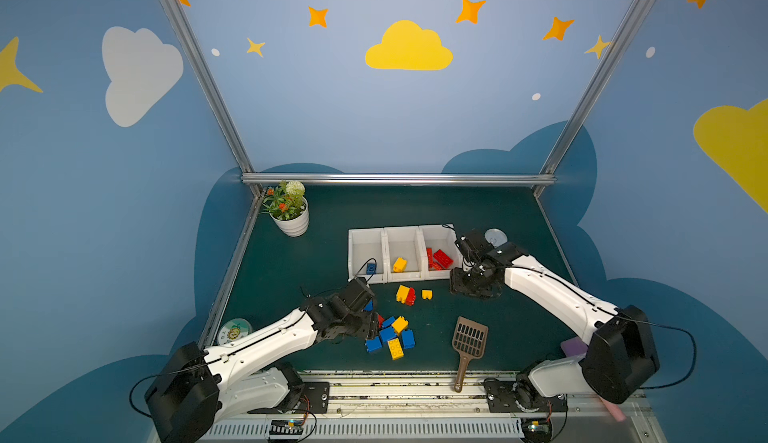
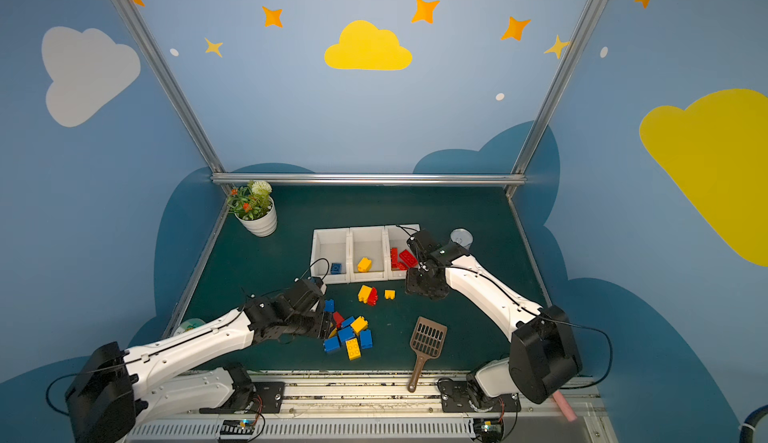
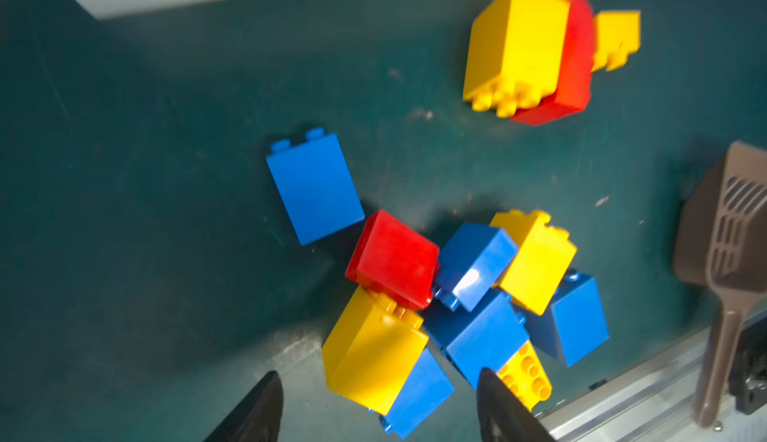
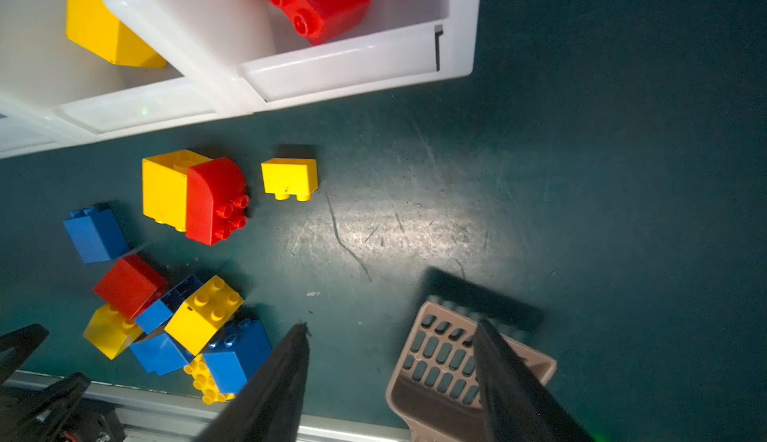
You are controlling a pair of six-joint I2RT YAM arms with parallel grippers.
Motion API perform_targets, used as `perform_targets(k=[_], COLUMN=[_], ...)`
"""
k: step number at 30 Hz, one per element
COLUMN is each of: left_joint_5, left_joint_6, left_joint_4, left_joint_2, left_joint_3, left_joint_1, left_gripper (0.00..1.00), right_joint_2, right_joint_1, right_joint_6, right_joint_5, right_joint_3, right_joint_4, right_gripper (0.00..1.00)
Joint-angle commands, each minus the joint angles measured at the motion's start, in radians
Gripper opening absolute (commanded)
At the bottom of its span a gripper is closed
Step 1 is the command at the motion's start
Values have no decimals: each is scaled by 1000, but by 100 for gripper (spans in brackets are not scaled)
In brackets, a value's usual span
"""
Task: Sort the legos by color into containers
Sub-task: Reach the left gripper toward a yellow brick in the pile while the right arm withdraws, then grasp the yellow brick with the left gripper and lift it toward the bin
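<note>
Both claws spread over a half-sorted worktop

The left claw point(image 3: 378, 372) hangs with its jaws apart above the pile of loose legos point(image 1: 392, 335); a yellow brick point(image 3: 373, 357) sits between its fingers with a gap on each side. The right claw point(image 4: 392, 324) is also spread and holds nothing, above the bare worktop point(image 1: 316, 254) near the front of the white containers point(image 1: 384, 249). In the containers lie a blue lego point(image 1: 371, 269), a yellow lego point(image 1: 400, 264) and red legos point(image 1: 440, 259), each colour in its own container. A brown scoop point(image 1: 469, 339) lies beside the pile.
</note>
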Motion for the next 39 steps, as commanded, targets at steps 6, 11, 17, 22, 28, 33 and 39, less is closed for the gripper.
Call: perform_targets(k=[6, 11, 17, 22, 28, 33, 39], left_joint_5=[-14, 2, -19, -21, -23, -39, -72], left_joint_6=[60, 109, 136, 145, 138, 122, 114], left_joint_4=[-15, -26, -32, -10, -29, -40, -74], left_joint_2=[75, 155, 235, 278, 284, 250, 227], left_joint_3=[14, 44, 95, 115, 104, 84, 105], left_joint_1=[-15, -20, -22, -22, -21, -22, -20], left_gripper=[74, 73, 70, 61, 43, 35, 31], right_joint_2=[-16, -21, -22, -21, -22, -10, 0], right_joint_1=[10, 11, 13, 16, 17, 19, 22], right_joint_6=[26, 36, 44, 49, 52, 52, 49], right_joint_5=[-14, -12, -13, -13, -13, -16, -17], right_joint_3=[-11, -21, -31, -33, -41, -36, -28], right_joint_4=[23, 27, 33, 31, 34, 37, 38], right_gripper=[64, 64, 64, 63, 62, 61, 61])
